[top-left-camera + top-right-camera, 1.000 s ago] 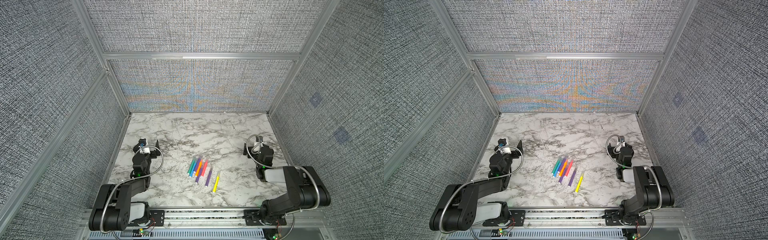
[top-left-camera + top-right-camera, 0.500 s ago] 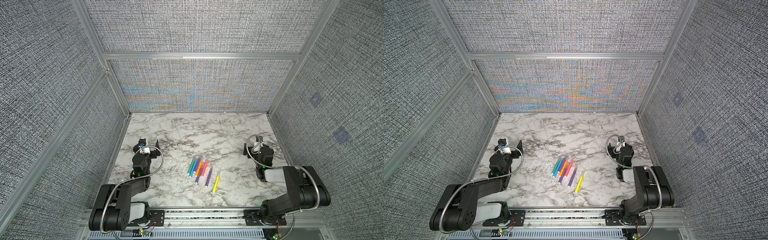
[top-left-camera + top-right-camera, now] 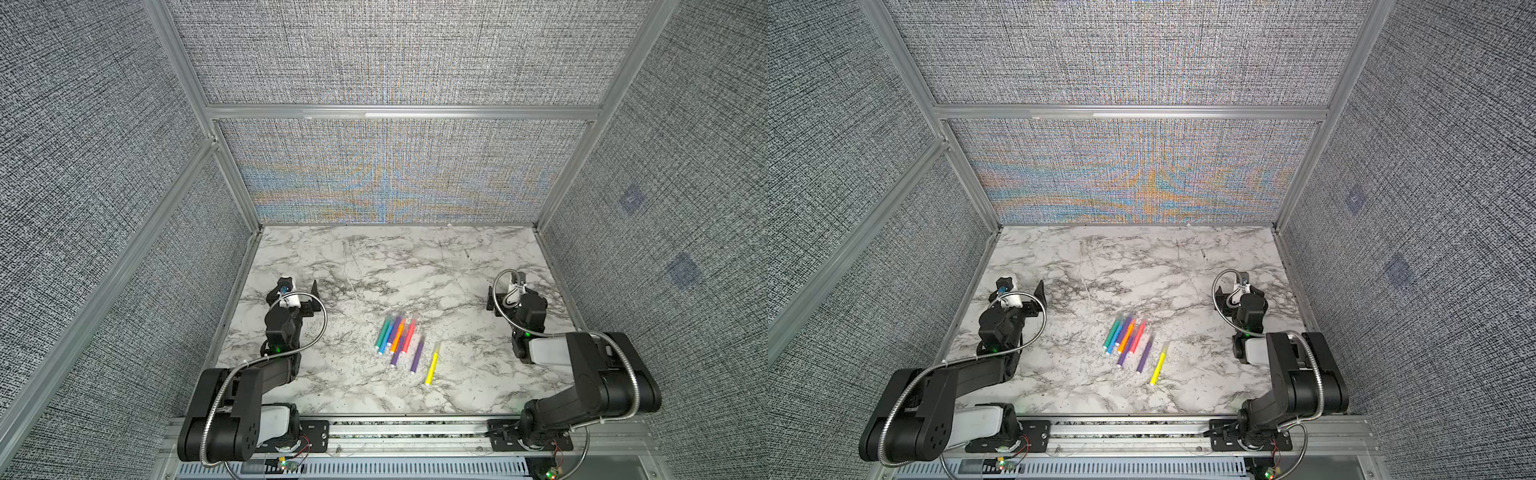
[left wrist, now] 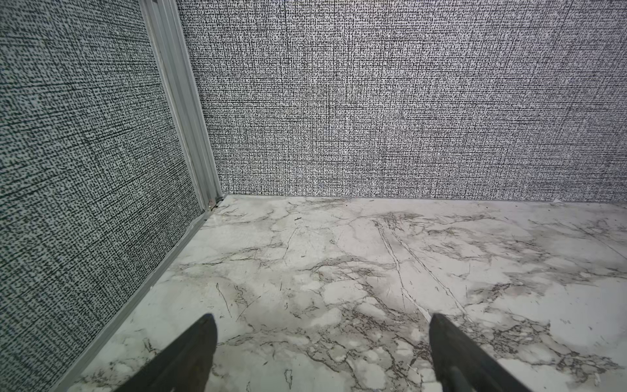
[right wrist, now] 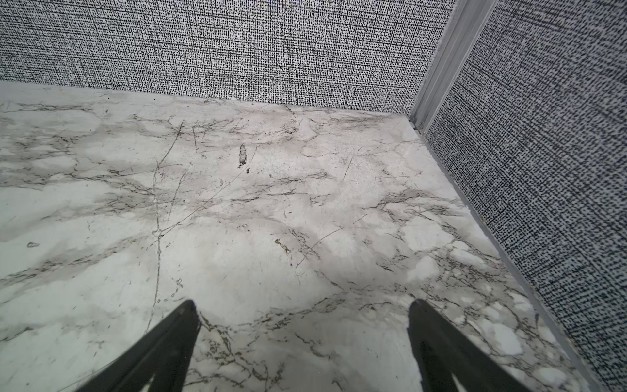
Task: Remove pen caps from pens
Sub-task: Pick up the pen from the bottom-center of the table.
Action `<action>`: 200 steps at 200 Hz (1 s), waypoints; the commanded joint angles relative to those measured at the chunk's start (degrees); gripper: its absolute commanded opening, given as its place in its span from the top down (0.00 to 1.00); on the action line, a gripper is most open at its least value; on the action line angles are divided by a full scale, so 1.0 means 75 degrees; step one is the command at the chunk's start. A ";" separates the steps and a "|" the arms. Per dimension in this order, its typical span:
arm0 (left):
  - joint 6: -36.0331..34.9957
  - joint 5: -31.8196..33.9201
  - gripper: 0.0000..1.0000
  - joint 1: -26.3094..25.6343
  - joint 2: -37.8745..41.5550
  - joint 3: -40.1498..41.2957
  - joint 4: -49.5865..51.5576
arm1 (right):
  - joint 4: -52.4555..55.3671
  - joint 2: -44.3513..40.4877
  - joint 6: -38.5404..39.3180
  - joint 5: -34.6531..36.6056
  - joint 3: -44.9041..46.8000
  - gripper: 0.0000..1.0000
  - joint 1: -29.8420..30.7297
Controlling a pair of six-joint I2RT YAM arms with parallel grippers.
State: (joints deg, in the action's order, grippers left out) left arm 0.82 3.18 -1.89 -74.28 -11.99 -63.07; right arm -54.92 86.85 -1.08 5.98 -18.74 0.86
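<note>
Overhead, a white marble tabletop veined with grey sits inside a booth of grey woven wall panels. Two black robot arms stand at the near edge, one on each side.

Both top views show the pens lying flat near the middle of the table, a little towards the near edge and well apart from both arms. All of them slant the same way. Green, blue, purple, orange and red-pink barrels lie packed side by side. Another purple pen lies just to their right. A yellow pen lies alone, furthest right and nearest. Their far ends fade to a pale blur, too small to tell whether the pen caps are on.

The left gripper rests low by the left wall, its two dark fingers spread wide over bare marble, holding nothing. The right gripper sits by the right wall, also spread wide and empty.
</note>
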 commanded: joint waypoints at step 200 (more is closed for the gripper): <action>0.2532 -0.2161 0.04 -0.0517 0.5806 -0.2617 0.7202 | 0.6281 -0.4553 -0.2577 -0.0684 -0.1735 0.09 0.3216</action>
State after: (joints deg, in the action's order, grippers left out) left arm 10.79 -3.33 -3.90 -33.78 -27.38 -27.57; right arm -11.49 53.45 -19.09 -7.31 -34.35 17.12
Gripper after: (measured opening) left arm 0.969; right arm 0.934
